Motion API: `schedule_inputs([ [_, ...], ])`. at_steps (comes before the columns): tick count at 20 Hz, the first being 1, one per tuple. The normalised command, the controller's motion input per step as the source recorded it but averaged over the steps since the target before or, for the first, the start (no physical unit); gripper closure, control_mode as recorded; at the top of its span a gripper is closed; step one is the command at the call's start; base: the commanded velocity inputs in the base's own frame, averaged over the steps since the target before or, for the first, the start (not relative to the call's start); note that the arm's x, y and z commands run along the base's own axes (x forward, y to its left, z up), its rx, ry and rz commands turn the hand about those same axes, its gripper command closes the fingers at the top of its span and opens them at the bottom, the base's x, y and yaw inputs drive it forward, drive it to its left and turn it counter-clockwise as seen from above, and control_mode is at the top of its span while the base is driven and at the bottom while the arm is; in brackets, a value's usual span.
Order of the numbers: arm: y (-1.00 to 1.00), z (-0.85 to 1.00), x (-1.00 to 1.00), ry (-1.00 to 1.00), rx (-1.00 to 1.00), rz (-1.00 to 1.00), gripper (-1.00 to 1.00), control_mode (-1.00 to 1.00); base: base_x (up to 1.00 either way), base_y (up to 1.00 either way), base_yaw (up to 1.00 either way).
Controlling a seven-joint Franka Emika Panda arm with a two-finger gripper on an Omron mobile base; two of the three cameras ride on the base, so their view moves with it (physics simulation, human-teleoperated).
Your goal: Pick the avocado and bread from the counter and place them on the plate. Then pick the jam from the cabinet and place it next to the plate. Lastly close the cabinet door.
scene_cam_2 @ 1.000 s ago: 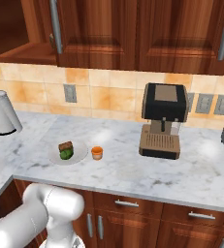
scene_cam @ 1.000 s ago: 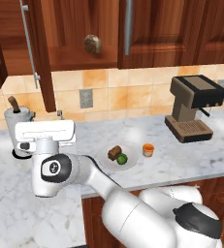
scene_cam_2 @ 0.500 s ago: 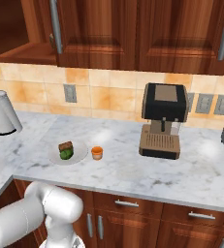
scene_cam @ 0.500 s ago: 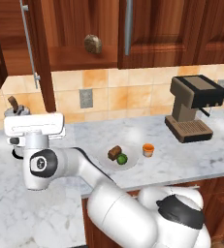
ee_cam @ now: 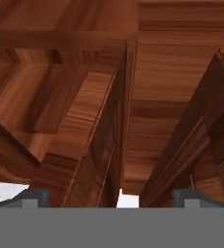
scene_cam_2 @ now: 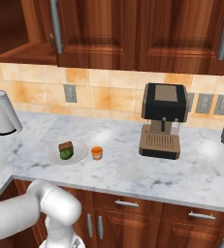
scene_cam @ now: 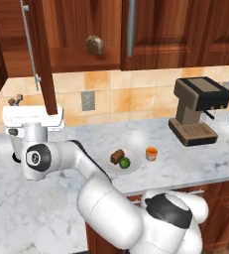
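- The tall reddish-brown wooden cabinet door (scene_cam: 40, 54) is your business now: it stands swung out edge-on from the dark reddish-brown upper cabinet (scene_cam: 76, 30), its long vertical silver bar handle (scene_cam: 29, 42) facing left.
- Expect a stiff, rigid panel on hinges, light to swing and not fragile. I'd judge you needn't clamp it: push flat on the outer face near the free edge, or hook the bar handle, which looks smooth and could slip.
- Your two-finger gripper (ee_cam: 111, 196) sits just below that door, pointing up; the hand view has the door's bottom edge running between the two dark fingertips (ee_cam: 33, 197), jaws spread wide, holding nothing.
- On the cabinet's shelf a speckled grey-brown rounded lump (scene_cam: 94, 44) sits alone.
- Down on the white-and-grey veined marble counter (scene_cam: 185, 163), the round white plate (scene_cam_2: 79, 156) carries the dark brown blocky bread (scene_cam_2: 65, 146) and the dark green round avocado (scene_cam_2: 66, 154), touching each other.
- The small squat orange-lidded jam jar (scene_cam_2: 97, 152) stands just beside the plate, on the side of the black-and-tan coffee machine (scene_cam_2: 162, 119), which is well apart.
- So by my reckoning, only the closing is left.
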Motion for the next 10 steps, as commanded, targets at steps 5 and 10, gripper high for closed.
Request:
schedule_inputs([
  [5, -0.07, 0.51, 0.06, 0.00, 0.15, 0.00, -1.00, -1.00, 0.00, 0.00, 0.00],
  [10, -0.33, 0.63, 0.00, 0.00, 0.22, 0.00, -1.00, -1.00, 0.00, 0.00, 0.00],
])
